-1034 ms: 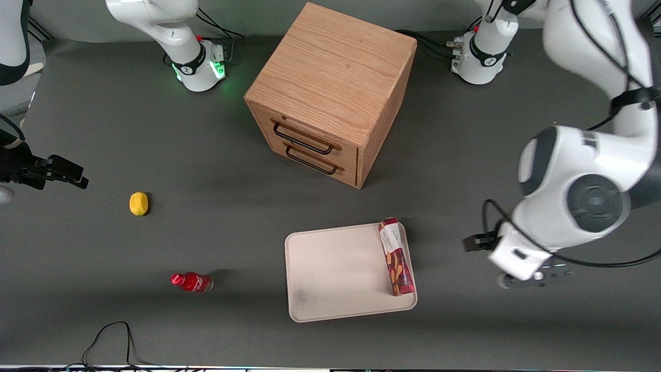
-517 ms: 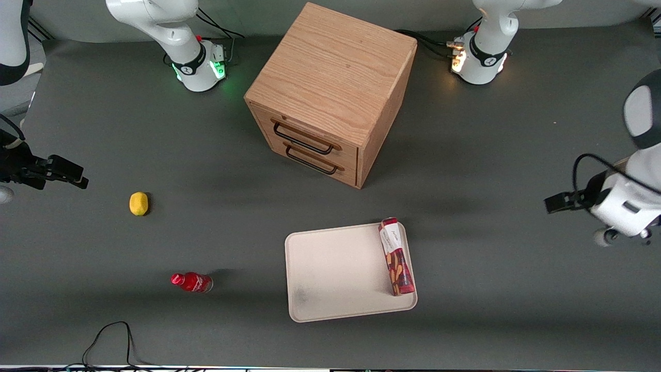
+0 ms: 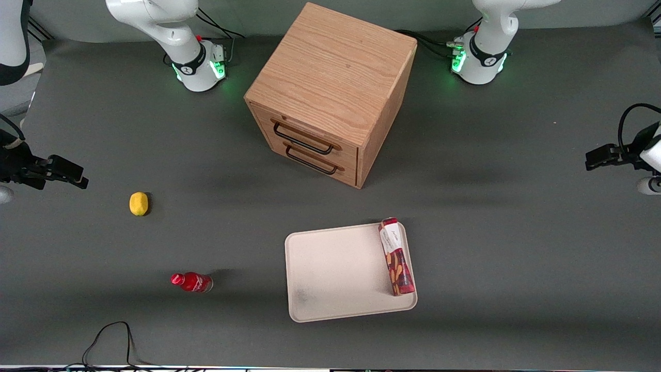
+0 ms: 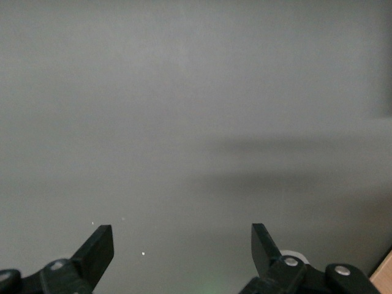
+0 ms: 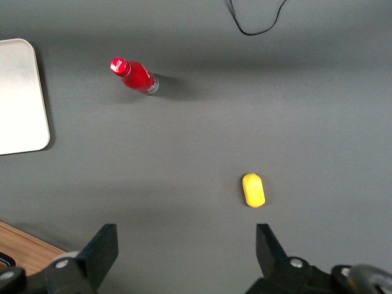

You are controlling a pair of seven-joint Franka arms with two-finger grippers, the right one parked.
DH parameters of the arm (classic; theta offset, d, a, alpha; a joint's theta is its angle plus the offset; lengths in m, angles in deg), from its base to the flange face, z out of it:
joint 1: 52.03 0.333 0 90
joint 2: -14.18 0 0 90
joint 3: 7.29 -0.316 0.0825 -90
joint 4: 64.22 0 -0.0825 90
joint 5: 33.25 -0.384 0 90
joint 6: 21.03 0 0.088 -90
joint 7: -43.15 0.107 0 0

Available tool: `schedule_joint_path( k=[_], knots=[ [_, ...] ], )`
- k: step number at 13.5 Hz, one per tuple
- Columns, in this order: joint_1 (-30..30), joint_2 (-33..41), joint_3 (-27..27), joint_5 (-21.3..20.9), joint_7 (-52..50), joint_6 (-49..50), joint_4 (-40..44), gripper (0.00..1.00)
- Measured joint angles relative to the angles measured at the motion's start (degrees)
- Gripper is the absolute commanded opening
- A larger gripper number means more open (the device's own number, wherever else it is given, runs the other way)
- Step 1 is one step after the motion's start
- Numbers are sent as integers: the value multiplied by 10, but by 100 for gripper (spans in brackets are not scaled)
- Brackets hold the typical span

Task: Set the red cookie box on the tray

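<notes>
Red carton first: the box (image 3: 396, 257) lies flat in the tray (image 3: 330, 274), along the tray edge that faces the working arm's end of the bench (image 3: 516, 289), with one long side touching or almost touching the low rim. I judge the task as done.

The gripper (image 4: 182, 245) hangs well apart from the tray, at the working arm's end of the bench, above bare grey surface. Its jaws stand wide apart and hold nothing.

What could go wrong from here is small. The box sits so close to the rim that a bump on the tray could tip it over the edge. The arm itself is far enough away that I see no risk of touching the box.

The count: one box, one tray, one wooden cabinet (image 3: 330, 93) with two drawers, one yellow lemon (image 3: 138, 203) and one small red bottle (image 3: 191, 282). The lemon and the bottle lie toward the parked arm's end, and the bottle is nearer to the front camera than the lemon.
</notes>
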Motion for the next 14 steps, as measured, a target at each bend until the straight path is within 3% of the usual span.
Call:
schedule_joint_path(
  k=[7,14],
  knots=[
    [1,22,-33,0,2,3,-23,100],
    [-17,22,-20,14,-54,93,60,100]
  ],
)
